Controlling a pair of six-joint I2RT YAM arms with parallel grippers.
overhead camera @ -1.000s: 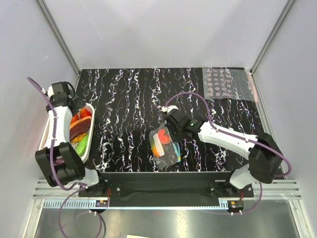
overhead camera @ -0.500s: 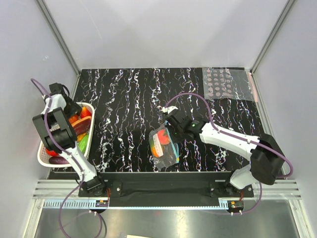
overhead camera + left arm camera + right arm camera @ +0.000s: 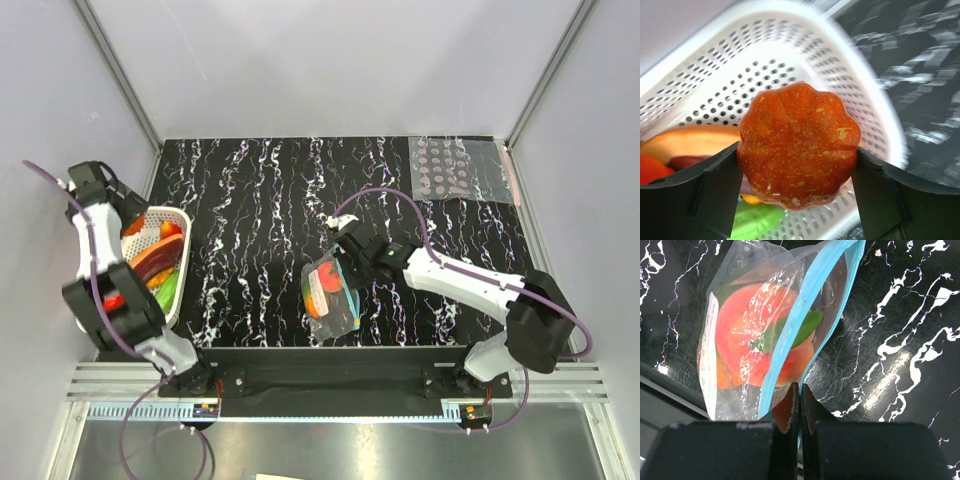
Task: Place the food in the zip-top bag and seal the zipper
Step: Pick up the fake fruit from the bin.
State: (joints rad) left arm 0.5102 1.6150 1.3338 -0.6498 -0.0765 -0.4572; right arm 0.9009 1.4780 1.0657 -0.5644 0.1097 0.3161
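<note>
The jaws of the left gripper [image 3: 799, 150] are clamped on the ribbed orange fruit [image 3: 799, 125] above the white basket [image 3: 715, 60], well left of the zip-top bag [image 3: 335, 310]. The jaws of the right gripper [image 3: 799, 395] are pressed together on the bag's zipper [image 3: 812, 295], which runs away from them.

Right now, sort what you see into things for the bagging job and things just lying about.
For the job: clear bag, its blue zipper strip, the peach fruit inside, the orange ridged fruit held up at the left.

Lying about: white basket, the other toy food in it, the dotted sheet in the far right corner.
</note>
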